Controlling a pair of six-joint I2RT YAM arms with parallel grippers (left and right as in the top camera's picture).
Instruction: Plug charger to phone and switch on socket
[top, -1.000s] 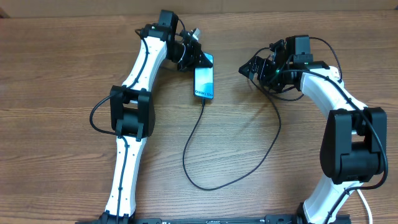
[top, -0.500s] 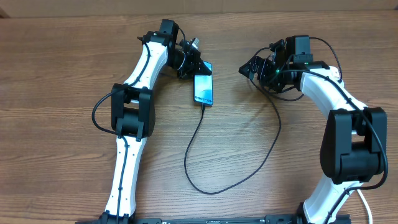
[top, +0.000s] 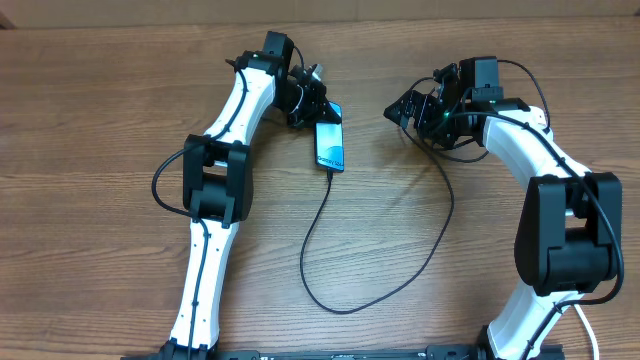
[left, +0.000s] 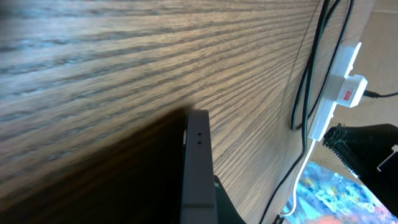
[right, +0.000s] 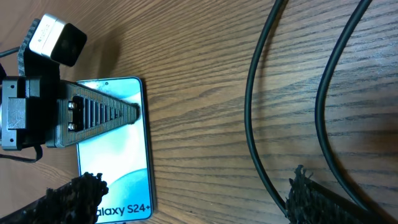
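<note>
**A:** Glass-fronted phone (top: 330, 147), lying flat at upper centre of the overhead view. Probably handling as slippery and fragile. Where is one taking hold?

**B:** By its dark edges. Left gripper (top: 322, 110) is sitting closed over its top end, clasping it. Right gripper (top: 392, 112) is gaping wide, empty. Charger (top: 318, 235), looking limp and light, is meeting the phone's lower end.

Galaxy S24+ phone (right: 115, 168) flat, screen up, on the wood table (right: 199, 56). The left gripper (right: 129, 112), pinched closed, holds the phone's top half. Two strands of black charger cable (right: 248, 124) run well right of the phone.
</note>
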